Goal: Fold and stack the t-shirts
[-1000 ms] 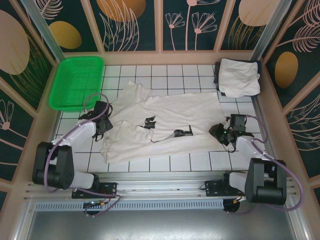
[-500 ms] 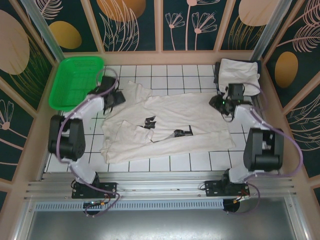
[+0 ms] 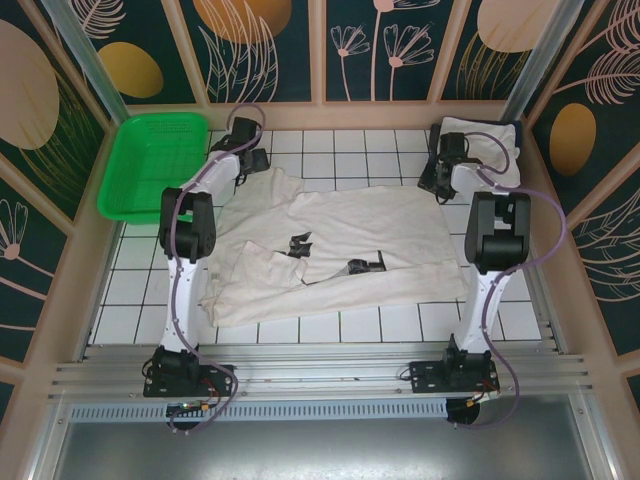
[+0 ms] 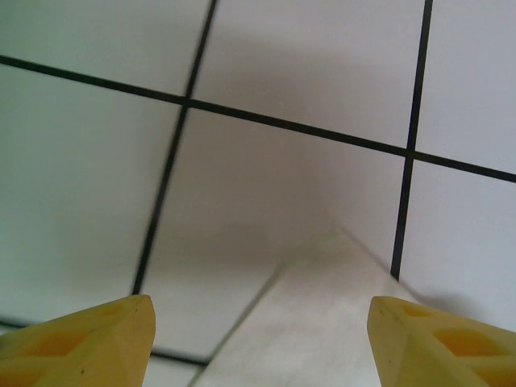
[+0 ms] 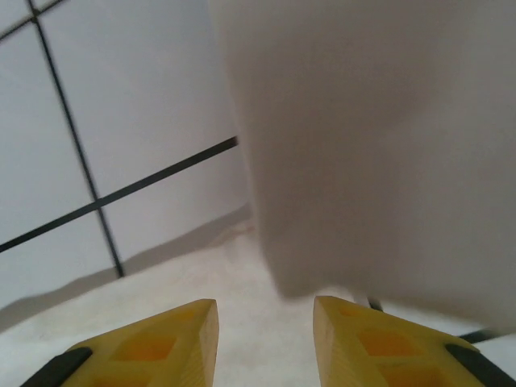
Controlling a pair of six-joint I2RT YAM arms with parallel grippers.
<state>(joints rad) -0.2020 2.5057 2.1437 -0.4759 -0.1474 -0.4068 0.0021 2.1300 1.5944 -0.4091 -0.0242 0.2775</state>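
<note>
White tiled bench (image 3: 400,322) carries everything. Large off-white cloth t-shirt (image 3: 370,225) lies spread mid-bench, its near side part-folded & wrinkled. Green plastic mesh basket (image 3: 150,165) sits at far-left corner, apart from the shirt. Second off-white t-shirt, folded (image 3: 480,155), rests at far-right corner, just beside the spread shirt's far-right corner. Left jaws hang wide apart over the spread shirt's far-left corner (image 4: 322,322), gripping nothing. Right jaws are narrowly parted over its far-right corner, nothing between them. Risks, IMO: right jaws are so close to the folded shirt they may snag it too & wreck the stack. Left jaws may pinch only the corner tip, so cloth slips on lift.
</note>
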